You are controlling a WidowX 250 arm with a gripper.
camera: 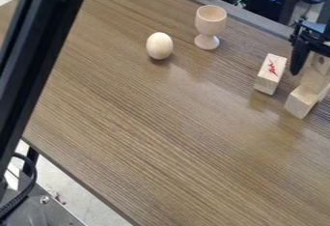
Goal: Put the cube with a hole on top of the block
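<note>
The black gripper hangs at the upper right, partly cut off by the view's right edge. Pale wood with a dark round hole, looking like the cube with a hole, is at the gripper's right side. Whether it is held, I cannot tell. Just below it, a plain wooden block rests on the table, and the border between the two pieces is unclear. To their left lies a separate wooden block with a red mark on its top.
A wooden ball and a wooden goblet stand on the brown table, left of the blocks. A thick black beam slants across the left side. Cables and dark equipment are behind the table's far edge.
</note>
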